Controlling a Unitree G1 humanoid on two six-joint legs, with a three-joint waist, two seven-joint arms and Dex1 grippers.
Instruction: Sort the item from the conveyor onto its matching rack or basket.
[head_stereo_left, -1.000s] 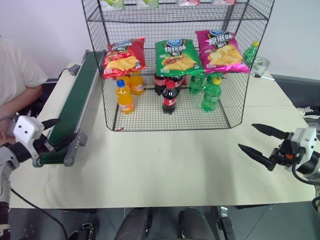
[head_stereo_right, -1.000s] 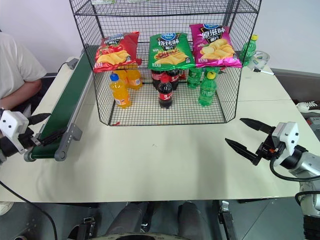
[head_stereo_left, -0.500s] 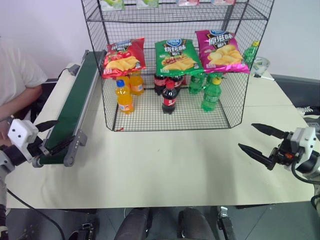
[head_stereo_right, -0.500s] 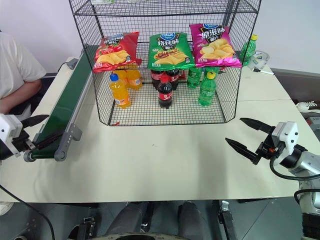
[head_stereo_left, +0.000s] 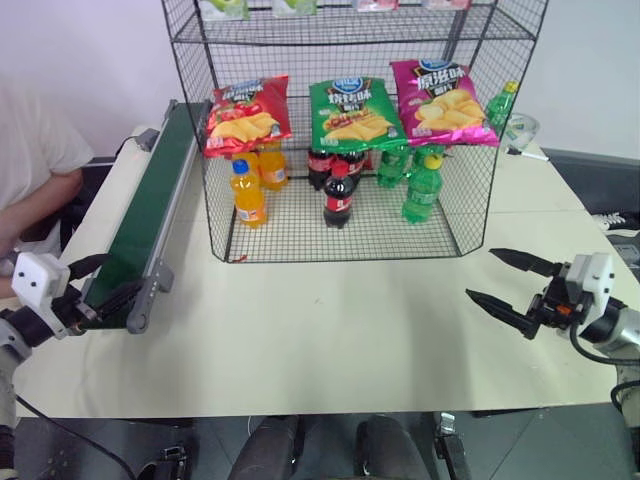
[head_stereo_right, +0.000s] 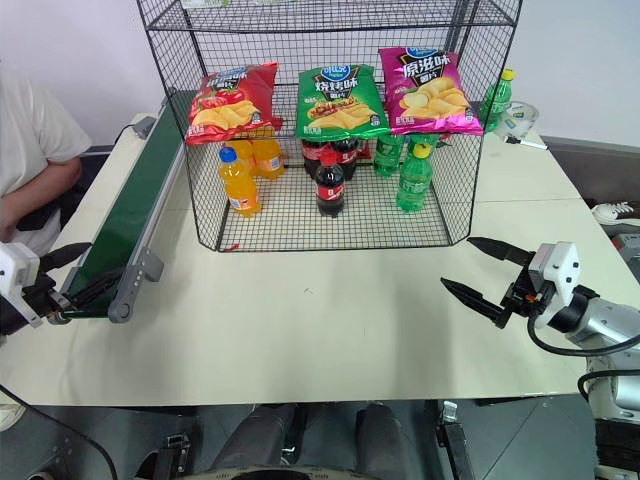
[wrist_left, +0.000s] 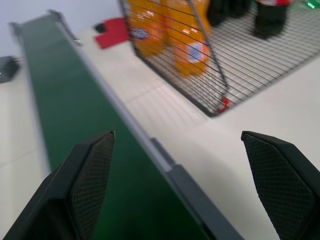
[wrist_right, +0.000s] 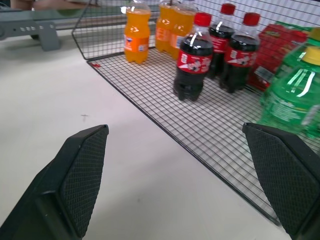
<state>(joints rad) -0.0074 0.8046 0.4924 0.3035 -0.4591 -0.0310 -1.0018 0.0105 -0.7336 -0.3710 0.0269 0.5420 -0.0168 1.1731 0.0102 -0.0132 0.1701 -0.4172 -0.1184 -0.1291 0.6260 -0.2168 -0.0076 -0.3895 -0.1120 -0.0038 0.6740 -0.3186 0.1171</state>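
Left eye view shows a big cream table (head_stereo_left: 330, 340), and at its back stands the tall black wire rack (head_stereo_left: 350, 130), the biggest thing here. Along the left side of the table lies the long green conveyor (head_stereo_left: 150, 215). Its long way runs from the front of the table toward the back, right beside the rack's left wall. The belt has nothing on it where it can be seen. The red crisp bag (head_stereo_left: 248, 113) is not on the belt. It sits on a shelf of the rack, at the left end of a row, with a green bag (head_stereo_left: 354, 110) in the middle and a pink bag (head_stereo_left: 440, 101) on the right. Under the bags stand an orange bottle (head_stereo_left: 247, 193), a dark cola bottle (head_stereo_left: 338, 196) and a green bottle (head_stereo_left: 423, 188). So the red bag looks like it is already in its place, and the sorting seems done, or the next bag has not come yet. The left gripper (head_stereo_left: 95, 285) hangs at the near end of the conveyor, with its two black fingers spread wide and nothing between them. The red bag lies far ahead of it and a bit to the right, up on the shelf. The right gripper (head_stereo_left: 510, 285) hangs over the bare table on the right, close by the rack's front right corner, its fingers also spread wide and empty, pointing toward the middle. If another bag comes down the belt, the left gripper is much nearer to it. A person's arm (head_stereo_left: 35, 195) shows at the left edge, beside the belt.
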